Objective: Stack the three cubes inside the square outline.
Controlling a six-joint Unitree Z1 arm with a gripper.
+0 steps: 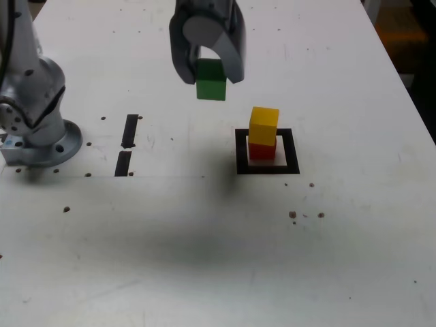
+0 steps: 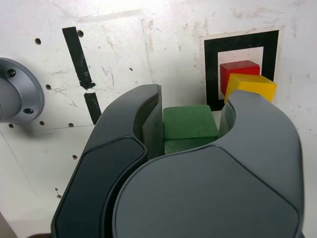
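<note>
My gripper [image 1: 210,76] hangs above the table, shut on the green cube [image 1: 210,80], which also shows between the grey fingers in the wrist view [image 2: 190,128]. The yellow cube [image 1: 263,125] sits on the red cube [image 1: 261,150] inside the black square outline [image 1: 267,168]. That stack is to the exterior view's right of the held cube and lower down. In the wrist view the yellow cube [image 2: 250,85] sits slightly askew on the red cube [image 2: 238,72] within the outline [image 2: 213,59].
The arm's grey base [image 1: 37,116] stands at the exterior view's left. Two short black tape strips [image 1: 127,144] lie between the base and the outline. Small dark specks and holes dot the white table [image 1: 204,259].
</note>
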